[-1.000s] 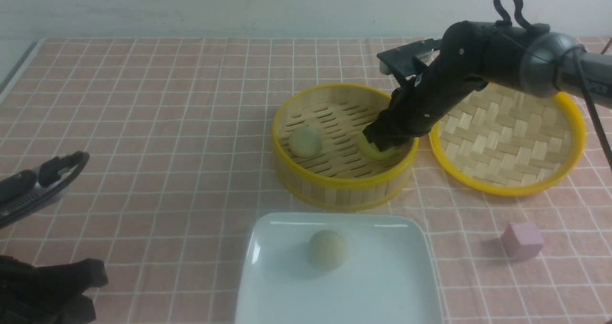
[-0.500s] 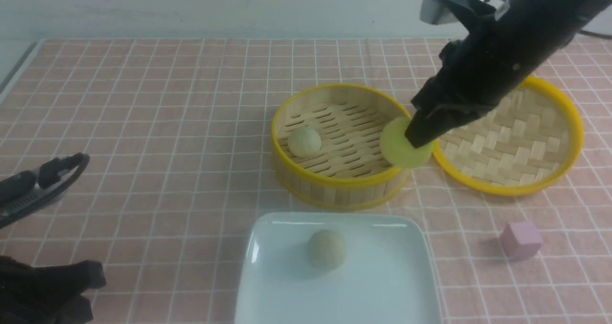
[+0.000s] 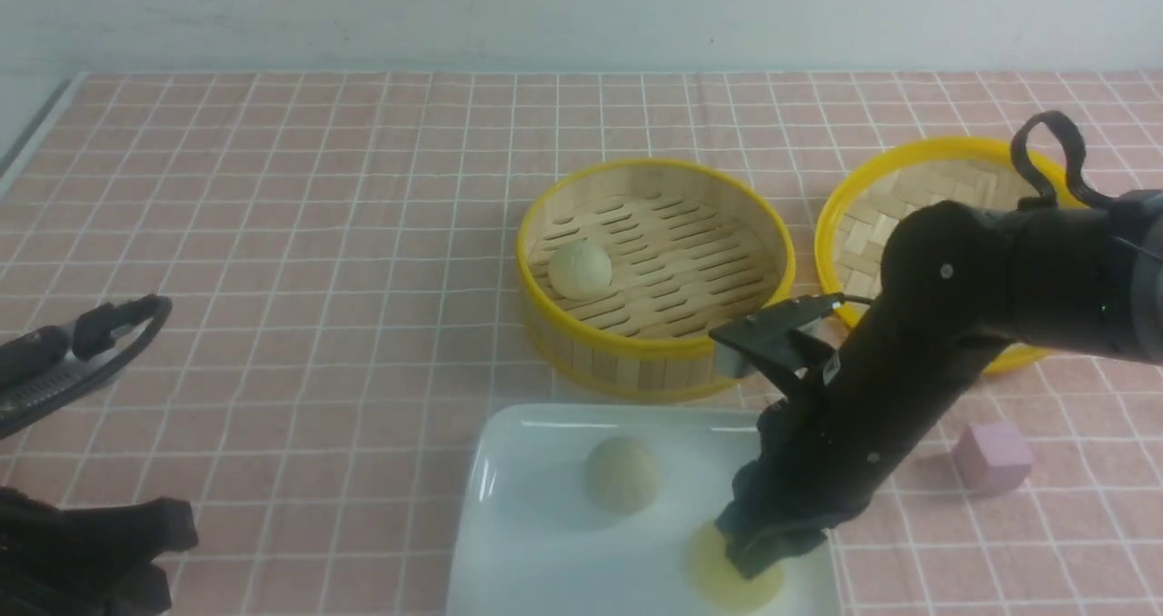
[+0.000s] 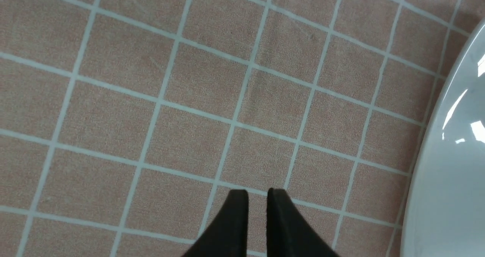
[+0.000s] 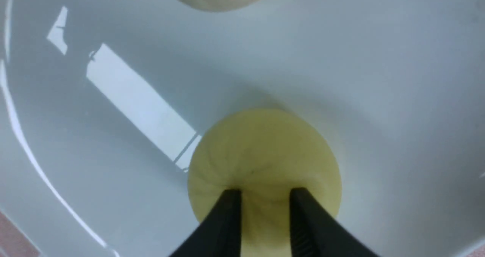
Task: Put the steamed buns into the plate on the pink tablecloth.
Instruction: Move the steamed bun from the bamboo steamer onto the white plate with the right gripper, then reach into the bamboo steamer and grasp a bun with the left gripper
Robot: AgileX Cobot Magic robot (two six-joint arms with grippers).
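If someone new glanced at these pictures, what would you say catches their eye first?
The right gripper, on its bulky black arm, stands over the yellow-green bun at the near right of the white plate, with a cream bun at the plate's middle. Behind the plate, the yellow-rimmed bamboo steamer holds a second cream bun.

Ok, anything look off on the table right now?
Nothing is spilled or damaged. Two small oddities: a pink-purple cube sits loose on the tablecloth right of the plate, and the yellow bun lies near the plate's right near corner, not centred.
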